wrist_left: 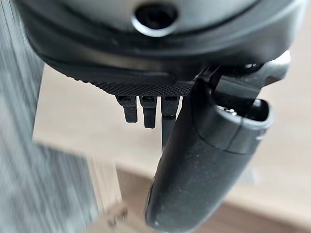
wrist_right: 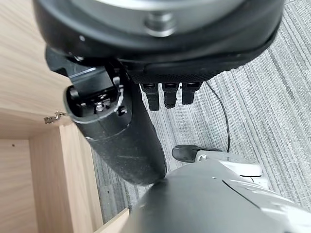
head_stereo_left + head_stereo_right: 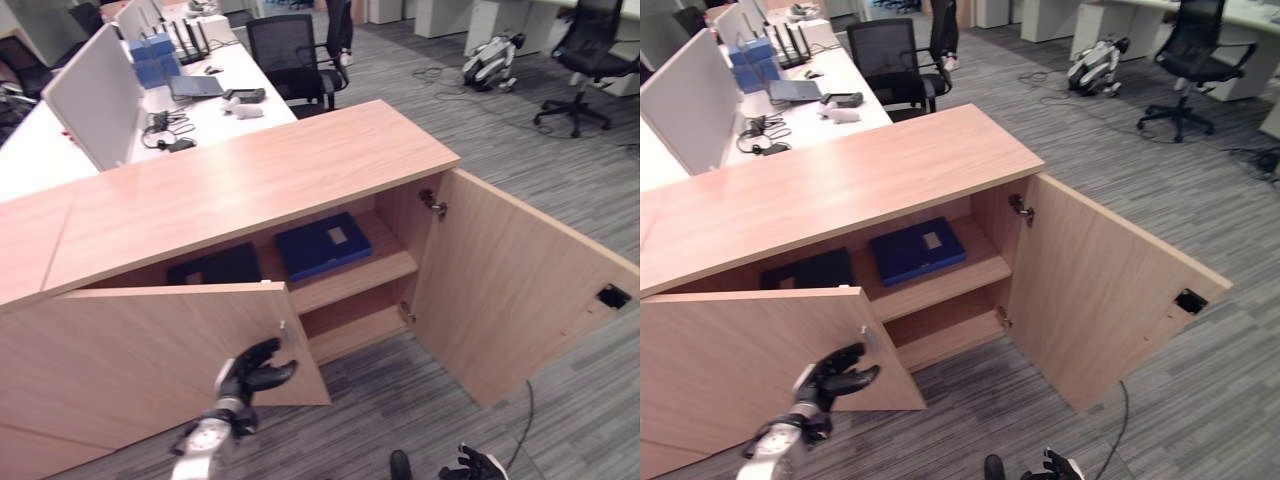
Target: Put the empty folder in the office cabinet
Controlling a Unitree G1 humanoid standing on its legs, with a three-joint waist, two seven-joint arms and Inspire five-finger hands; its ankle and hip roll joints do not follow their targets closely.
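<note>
A blue folder point(image 3: 322, 246) lies flat on the open office cabinet point(image 3: 240, 185)'s upper shelf point(image 3: 352, 277). It looks light, stiff and slick, best taken by an edge. Left hand point(image 3: 252, 376) spread beside the left door point(image 3: 150, 355); right hand point(image 3: 478, 465) low, relaxed, empty.

An open-plan office. Grey carpet point(image 3: 520, 170) covers the floor, and black swivel chairs point(image 3: 293, 55) stand at long white desks point(image 3: 215, 95) split by a grey divider panel point(image 3: 95, 95). A laptop point(image 3: 195, 86) and cables point(image 3: 165, 128) lie on the desk. In front stands a low wooden cabinet point(image 3: 250, 175), doors open, folders point(image 3: 322, 245) on its shelf.
</note>
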